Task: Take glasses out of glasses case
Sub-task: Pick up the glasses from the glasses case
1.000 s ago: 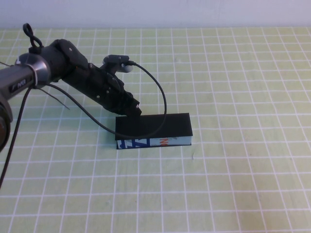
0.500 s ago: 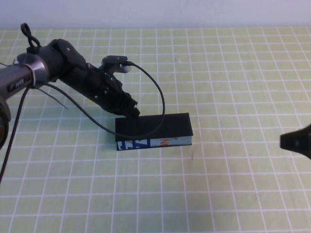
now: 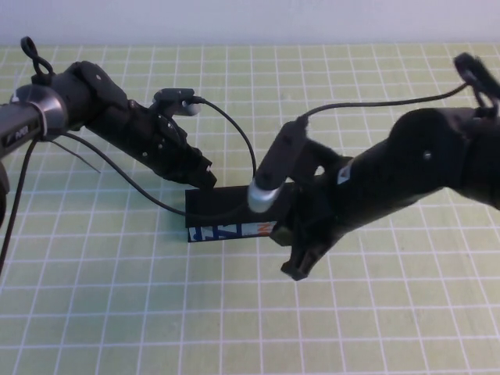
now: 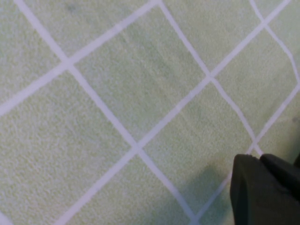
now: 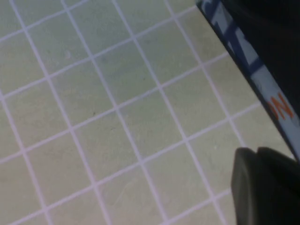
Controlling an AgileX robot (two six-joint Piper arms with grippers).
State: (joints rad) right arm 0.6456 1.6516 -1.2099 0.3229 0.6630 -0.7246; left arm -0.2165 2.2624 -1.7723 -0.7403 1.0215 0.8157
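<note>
Green mat w/ white grid (image 3: 375, 312) covers the whole table, pale wall behind.

Left gripper (image 3: 205, 176) sits at the back-left corner of the glasses case (image 3: 234, 211), tips at or just above the lid edge; its fingers are pressed together. Left wrist view shows only mat and a dark fingertip, no case.

Right gripper (image 3: 299, 262) hangs just in front of the case's right end, well above the mat; fingers also pressed together. Its arm covers the right part of the case in the high view. Right wrist view has the printed blue/white/orange side close by.

Case lies flat, long side facing the robot, black lid down and closed. Glasses not visible, presumably inside.

Step in hand, as I read it: get the lid open. Prob best w/ one gripper pinning the base while the other catches the lid's front lip and lifts slowly, so the box doesn't slide or tip over.
</note>
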